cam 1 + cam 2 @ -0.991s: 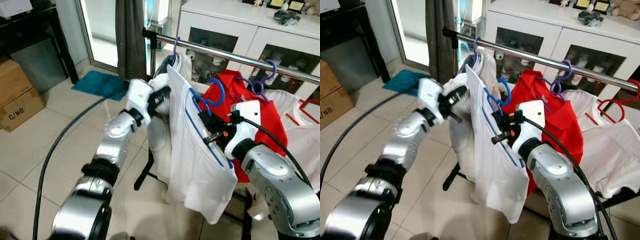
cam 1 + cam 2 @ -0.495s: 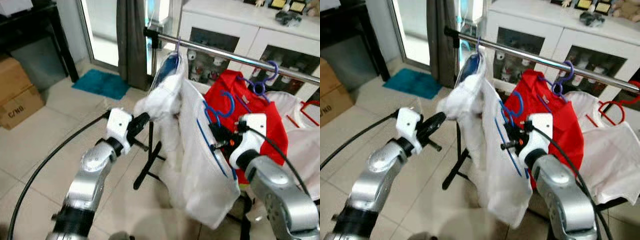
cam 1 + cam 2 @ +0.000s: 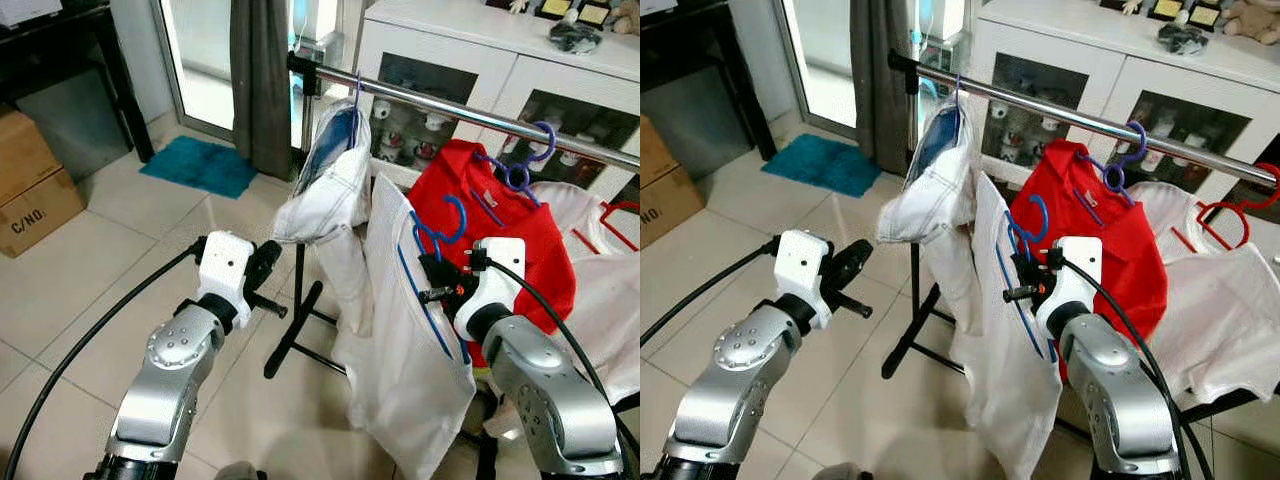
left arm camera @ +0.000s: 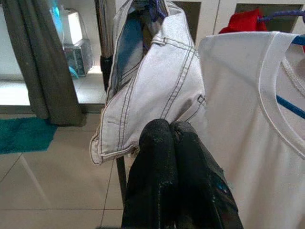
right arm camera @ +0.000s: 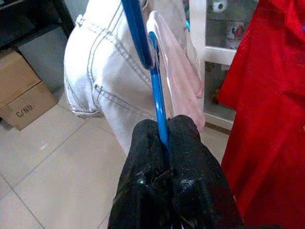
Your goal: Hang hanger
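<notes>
- While the right gripper (image 3: 1025, 290) is pinching the blue hanger (image 5: 153, 71) between its two black fingers, the white T-shirt (image 3: 410, 340) is draping straight down below the grip, w/ the hanger's hook (image 3: 448, 212) curling just above the fingertips and not yet over the rail.
- Rail (image 3: 470, 112) is running above and beyond the gripper; a purple hanger (image 3: 520, 165) w/ a red shirt (image 3: 500, 220) is hanging just behind, pale denim garment (image 4: 157, 90) off to the gripper's left side.
- Left gripper (image 4: 172, 143) is hovering w/ fingers pressed together on nothing, denim hem just past its tips, not touching as far as I can tell.
- Handling, my read: hanger's a thin stiff plastic bar, light, prob smooth – looking like it could twist in a narrow pinch, esp. w/ the shirt's soft weight swinging underneath.
- Shirt itself is floppy and light; no use gripping cloth, it'd just slide off the shoulders.
- Best hold looks like where it's being held: on the bar near the neck, close under the hook, so the hook is staying upright and free to go over the rail.
- Watch for snagging the red shirt's hanger on the way up.
</notes>
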Motion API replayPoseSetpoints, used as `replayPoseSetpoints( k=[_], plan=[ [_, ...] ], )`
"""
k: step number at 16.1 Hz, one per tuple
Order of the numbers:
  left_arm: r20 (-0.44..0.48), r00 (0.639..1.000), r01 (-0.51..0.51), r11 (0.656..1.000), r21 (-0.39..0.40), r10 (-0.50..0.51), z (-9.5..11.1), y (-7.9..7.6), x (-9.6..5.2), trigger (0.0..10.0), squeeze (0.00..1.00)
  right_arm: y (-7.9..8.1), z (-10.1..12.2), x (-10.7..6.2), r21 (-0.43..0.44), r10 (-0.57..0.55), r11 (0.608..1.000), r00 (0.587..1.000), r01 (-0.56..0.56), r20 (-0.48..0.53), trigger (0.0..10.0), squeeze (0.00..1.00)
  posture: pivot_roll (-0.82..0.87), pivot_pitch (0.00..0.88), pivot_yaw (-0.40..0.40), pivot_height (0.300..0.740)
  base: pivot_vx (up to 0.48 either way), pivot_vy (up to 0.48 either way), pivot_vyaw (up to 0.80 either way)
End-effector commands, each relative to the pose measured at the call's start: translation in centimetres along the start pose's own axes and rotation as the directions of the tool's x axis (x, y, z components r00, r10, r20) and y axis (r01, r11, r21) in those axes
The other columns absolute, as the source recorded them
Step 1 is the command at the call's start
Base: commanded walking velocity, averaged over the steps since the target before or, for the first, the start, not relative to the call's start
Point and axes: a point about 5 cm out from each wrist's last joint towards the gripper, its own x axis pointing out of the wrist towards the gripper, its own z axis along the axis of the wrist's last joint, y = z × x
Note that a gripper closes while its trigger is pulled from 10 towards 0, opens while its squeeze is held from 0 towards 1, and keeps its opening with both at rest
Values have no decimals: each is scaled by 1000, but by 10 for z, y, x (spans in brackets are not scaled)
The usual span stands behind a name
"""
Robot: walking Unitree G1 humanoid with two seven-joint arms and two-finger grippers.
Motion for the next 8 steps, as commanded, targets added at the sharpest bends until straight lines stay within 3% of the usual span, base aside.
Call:
replayPoseSetpoints(
  k=[1, 8],
  plan=[
    [-24, 1000, -7, 1000, 18, 8, 0, 0, 0, 10000, 0, -3, 4, -1, 6, -31, 1000, 999, 30, 34, 0, 0, 33, 0, -55, 740, 0, 0, 0],
    [-46, 999, 13, 1000, 13, -13, 4, -5, 6, 10000, 0, -4, 3, -3, 17, -58, 998, 998, 57, 37, 0, 0, 17, 0, -29, 740, 0, 0, 0]
  ],
)
